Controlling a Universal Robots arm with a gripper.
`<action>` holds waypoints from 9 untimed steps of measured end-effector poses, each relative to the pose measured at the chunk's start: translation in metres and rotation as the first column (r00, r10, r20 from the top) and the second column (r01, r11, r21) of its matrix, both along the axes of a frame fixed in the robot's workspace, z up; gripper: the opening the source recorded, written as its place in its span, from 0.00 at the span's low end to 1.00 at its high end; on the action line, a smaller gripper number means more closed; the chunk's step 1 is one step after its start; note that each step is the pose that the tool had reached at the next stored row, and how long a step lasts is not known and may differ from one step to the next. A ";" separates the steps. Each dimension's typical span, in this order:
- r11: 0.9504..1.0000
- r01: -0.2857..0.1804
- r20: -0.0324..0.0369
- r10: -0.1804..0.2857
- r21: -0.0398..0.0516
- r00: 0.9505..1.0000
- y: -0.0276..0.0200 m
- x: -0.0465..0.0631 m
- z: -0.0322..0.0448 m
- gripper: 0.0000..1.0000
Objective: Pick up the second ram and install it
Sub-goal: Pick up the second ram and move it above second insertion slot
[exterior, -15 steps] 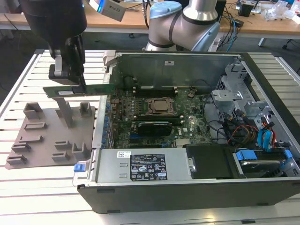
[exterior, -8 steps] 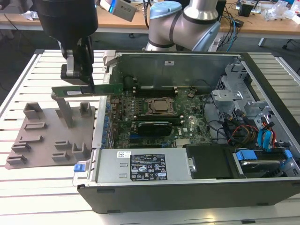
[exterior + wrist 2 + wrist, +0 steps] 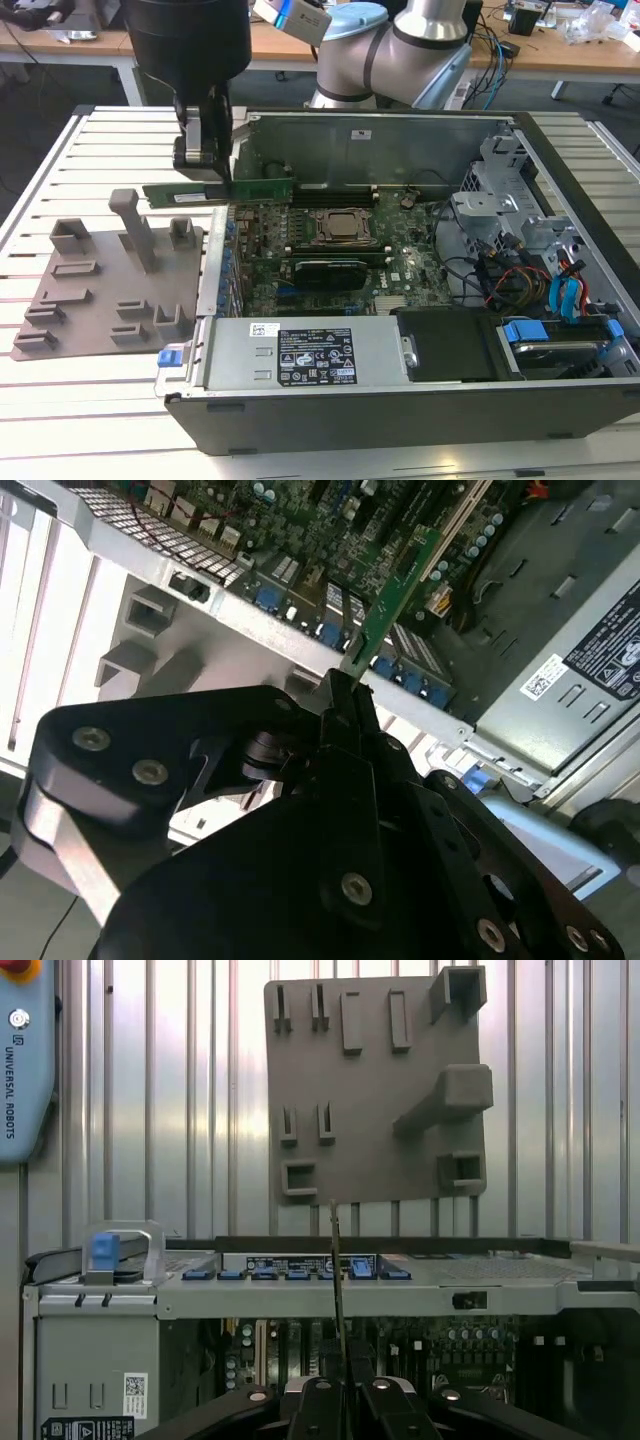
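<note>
Grey fixture plate point(image 3: 100, 290) lies on the slatted table point(image 3: 90, 150), at 9 o'clock from the open computer case point(image 3: 400, 415). Gripper point(image 3: 205, 172) is pinched onto the second ram point(image 3: 262, 189). The stick is held level and on edge, crossing above the case wall, at 10 o'clock from the CPU socket point(image 3: 345, 228). Drive cage point(image 3: 500, 215) sits at 3 o'clock.

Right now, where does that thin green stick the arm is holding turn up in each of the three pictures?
Exterior view: the second ram lies level in the gripper, above the edge of the case at the exterior view's left.
Second wrist view: it slants out from the gripper over the motherboard.
First wrist view: it appears edge-on, as a thin line.
Shared landmark: the grey slotted tray.
</note>
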State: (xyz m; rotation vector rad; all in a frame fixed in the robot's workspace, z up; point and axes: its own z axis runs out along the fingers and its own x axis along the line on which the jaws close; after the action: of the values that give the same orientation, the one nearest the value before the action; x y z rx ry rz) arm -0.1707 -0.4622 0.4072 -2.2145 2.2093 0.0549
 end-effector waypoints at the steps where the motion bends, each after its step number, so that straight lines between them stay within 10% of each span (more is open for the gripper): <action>1: 1.000 0.000 0.000 0.000 0.000 1.000 0.0000 0.002 0.0000 0.14; 9: 1.000 0.000 0.000 0.000 0.000 1.000 0.0000 0.025 0.0000 0.14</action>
State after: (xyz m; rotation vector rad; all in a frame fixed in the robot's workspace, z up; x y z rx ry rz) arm -0.1459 -0.4622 0.4072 -2.2146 2.2091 0.0549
